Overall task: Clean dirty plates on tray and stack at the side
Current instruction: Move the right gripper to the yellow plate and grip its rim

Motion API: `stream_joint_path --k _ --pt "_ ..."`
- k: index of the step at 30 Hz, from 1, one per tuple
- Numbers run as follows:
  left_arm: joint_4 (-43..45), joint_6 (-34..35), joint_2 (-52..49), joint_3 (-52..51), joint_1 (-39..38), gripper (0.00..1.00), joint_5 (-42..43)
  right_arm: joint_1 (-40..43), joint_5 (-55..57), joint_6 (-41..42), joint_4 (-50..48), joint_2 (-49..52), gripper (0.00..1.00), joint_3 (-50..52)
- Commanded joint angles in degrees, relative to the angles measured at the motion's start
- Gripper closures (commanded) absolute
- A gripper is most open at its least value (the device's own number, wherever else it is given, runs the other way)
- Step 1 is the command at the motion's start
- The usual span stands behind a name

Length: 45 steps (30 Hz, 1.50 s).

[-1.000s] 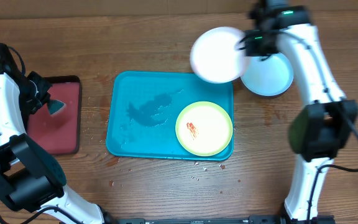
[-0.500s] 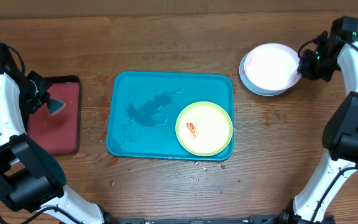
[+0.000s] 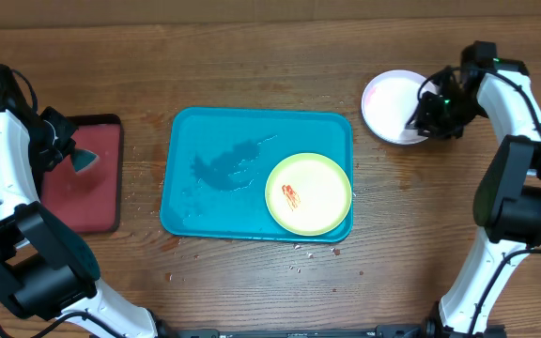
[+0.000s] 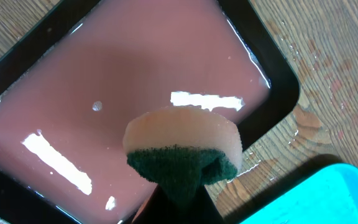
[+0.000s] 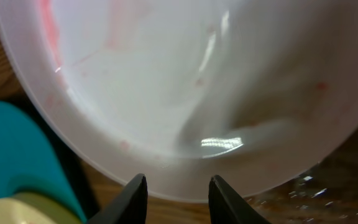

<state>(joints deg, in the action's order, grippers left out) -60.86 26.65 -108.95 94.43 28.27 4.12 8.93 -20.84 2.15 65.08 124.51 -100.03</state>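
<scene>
Quick rundown. The yellow-green plate (image 3: 309, 194) is sat in the tray (image 3: 188, 202), tucked into the tray's near right corner. A red-orange smear can be seen just left of its middle, so it's judged as not yet cleaned. The white plate (image 3: 390, 103) is set down off the tray, toward the far right corner of the surface (image 3: 252, 56). Faint pink streaks can be made out on it in the right wrist view, and whether anything is stacked under it can't be told.

The right tool (image 3: 429, 115) is found at that plate's right rim with its fingers spread. Nothing is pinched between them, and the rim lies just past the tips. The left tool (image 3: 69, 153) is held over the black-rimmed tray (image 3: 101, 211) by the left edge, pressed together on a sponge (image 4: 182, 146), with the green scrubby side toward the tool.

Handling-wise, the plates are probably light, stiff plastic, so breakage isn't much of a worry. Wet patches are seen on the tray and a gloss on the white plate, though, so slipperiness should be expected. The yellow-green one would best be taken by its rim, one finger over and one under, wherever a gap is left beside the tray wall. A pinch across the flat middle isn't possible. A firm hold is advised, since a thin wet rim can easily be squirted out.
</scene>
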Motion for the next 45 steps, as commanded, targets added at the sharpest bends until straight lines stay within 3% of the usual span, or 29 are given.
stream_joint_path --k 1,3,5,8,20,27,33,45 --pt "-0.1 -0.9 -0.2 0.2 0.2 0.96 0.4 -2.7 -2.8 -2.0 1.2 -10.5 0.63 -2.1" --pt "-0.2 -0.9 -0.2 0.2 0.2 0.96 0.4 -4.6 -2.8 -4.9 2.3 -13.5 0.59 -2.1" --pt "-0.2 -0.9 -0.2 0.2 0.2 0.96 0.4 -7.4 -2.8 -9.8 4.1 -15.9 0.43 -2.1" --pt "-0.2 -0.9 -0.2 0.2 0.2 0.96 0.4 -12.0 -2.8 -17.8 7.5 -16.3 0.36 -1.8" --pt "-0.2 -0.9 -0.2 0.2 -0.9 0.96 0.4 -25.7 11.6 -20.6 -2.9 -12.5 0.46 11.6" --pt "-0.2 -0.9 -0.2 0.2 -0.9 0.96 0.4 -26.3 12.5 -20.4 -9.9 -12.3 0.5 18.6" --pt "0.2 -0.9 -0.2 0.2 -0.9 0.96 0.4 -26.6 6.6 -20.6 -14.2 -12.3 0.53 22.0" --pt "0.0 -0.9 -0.2 0.2 -0.9 0.96 0.4 -28.4 10.0 -20.6 -15.8 -10.7 0.53 23.0"
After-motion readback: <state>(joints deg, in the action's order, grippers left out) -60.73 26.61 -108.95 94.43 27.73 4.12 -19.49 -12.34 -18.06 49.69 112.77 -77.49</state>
